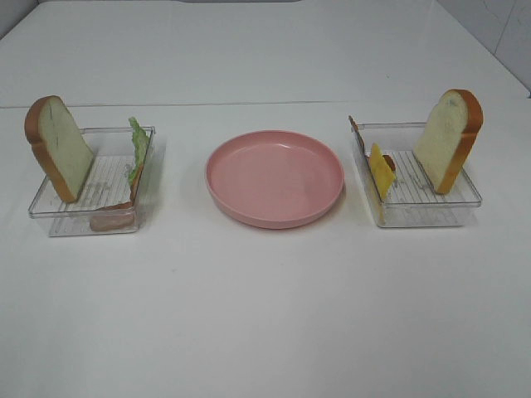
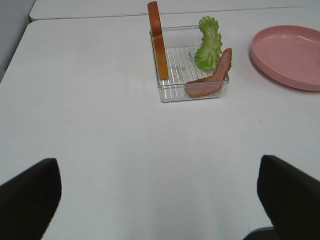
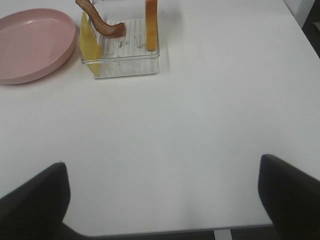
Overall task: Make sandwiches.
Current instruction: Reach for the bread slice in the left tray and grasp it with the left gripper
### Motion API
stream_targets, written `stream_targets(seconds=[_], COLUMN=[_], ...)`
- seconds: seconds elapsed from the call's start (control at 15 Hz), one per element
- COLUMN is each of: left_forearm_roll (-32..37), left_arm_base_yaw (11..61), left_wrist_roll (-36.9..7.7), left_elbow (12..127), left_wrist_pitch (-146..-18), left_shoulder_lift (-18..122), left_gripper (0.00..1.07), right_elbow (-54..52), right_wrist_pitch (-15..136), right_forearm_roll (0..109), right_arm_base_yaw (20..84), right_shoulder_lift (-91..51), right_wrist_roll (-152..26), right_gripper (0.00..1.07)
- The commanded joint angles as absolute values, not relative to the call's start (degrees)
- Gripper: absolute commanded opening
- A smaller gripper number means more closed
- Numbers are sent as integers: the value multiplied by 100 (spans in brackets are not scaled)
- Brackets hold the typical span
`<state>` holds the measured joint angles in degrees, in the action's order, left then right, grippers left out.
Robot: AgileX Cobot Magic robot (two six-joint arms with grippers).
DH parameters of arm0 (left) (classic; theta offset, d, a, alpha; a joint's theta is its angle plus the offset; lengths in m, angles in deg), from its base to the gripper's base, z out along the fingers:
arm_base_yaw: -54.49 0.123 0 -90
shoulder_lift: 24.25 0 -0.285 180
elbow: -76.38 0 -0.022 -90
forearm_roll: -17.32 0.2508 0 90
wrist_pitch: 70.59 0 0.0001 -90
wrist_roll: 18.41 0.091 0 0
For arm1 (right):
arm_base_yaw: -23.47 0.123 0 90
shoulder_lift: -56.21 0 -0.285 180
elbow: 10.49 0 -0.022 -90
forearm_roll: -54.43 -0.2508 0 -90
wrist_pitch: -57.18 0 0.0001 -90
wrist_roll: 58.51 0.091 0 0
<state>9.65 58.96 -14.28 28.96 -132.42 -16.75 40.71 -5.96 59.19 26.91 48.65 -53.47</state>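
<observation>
No sandwiches are in view; the toy parts stand apart in two clear trays. The left tray (image 1: 50, 217) holds an upright bread slice (image 1: 58, 149) (image 2: 159, 40), ruffled lettuce (image 1: 137, 149) (image 2: 209, 42) and a bacon strip (image 1: 112, 219) (image 2: 210, 82). In the right tray (image 1: 431, 217) stand another bread slice (image 1: 448, 139) (image 3: 151, 25), yellow cheese (image 1: 382, 170) (image 3: 89, 42) and bacon (image 3: 100, 22). My left gripper (image 2: 160, 200) is open over bare table, well short of its tray. My right gripper (image 3: 162, 197) is likewise open and holds nothing. Neither gripper shows in the high view.
A pink round plate (image 1: 274, 178) (image 2: 290, 55) (image 3: 32, 42) lies between the trays with nothing on it. The table is white; its near edge (image 3: 150, 232) runs just under my right gripper.
</observation>
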Motion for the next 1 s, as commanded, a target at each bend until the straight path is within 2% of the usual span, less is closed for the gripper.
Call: stream_targets(seconds=[0.07, 0.4, 0.6, 0.73, 0.93, 1.0], left_forearm_roll=[948, 707, 758, 799, 799, 799], left_arm_base_yaw=[5879, 5879, 5879, 5879, 5879, 5879], left_wrist_roll=[-1463, -1463, -1079, -1113, -1136, -1136], left_elbow=[2879, 3206, 3372, 3429, 4162, 4329], left_wrist_pitch=[-13230, -12571, -11465, -10881, -10766, -10766], left_shoulder_lift=[-1755, -1440, -42, 1001, 3190, 3505], left_gripper=[100, 100, 100, 100, 100, 100], right_elbow=[4088, 4088, 4088, 4088, 4088, 4088], right_wrist_pitch=[-579, -579, -579, -579, -579, -579], right_forearm_roll=[5936, 5936, 5936, 5936, 5936, 5936], right_arm_base_yaw=[2674, 2674, 2674, 2674, 2674, 2674], right_shoulder_lift=[5008, 5008, 5008, 5008, 5008, 5008], right_wrist_roll=[-5381, -5381, -5381, -5381, -5381, -5381], right_gripper=[98, 98, 98, 98, 98, 98])
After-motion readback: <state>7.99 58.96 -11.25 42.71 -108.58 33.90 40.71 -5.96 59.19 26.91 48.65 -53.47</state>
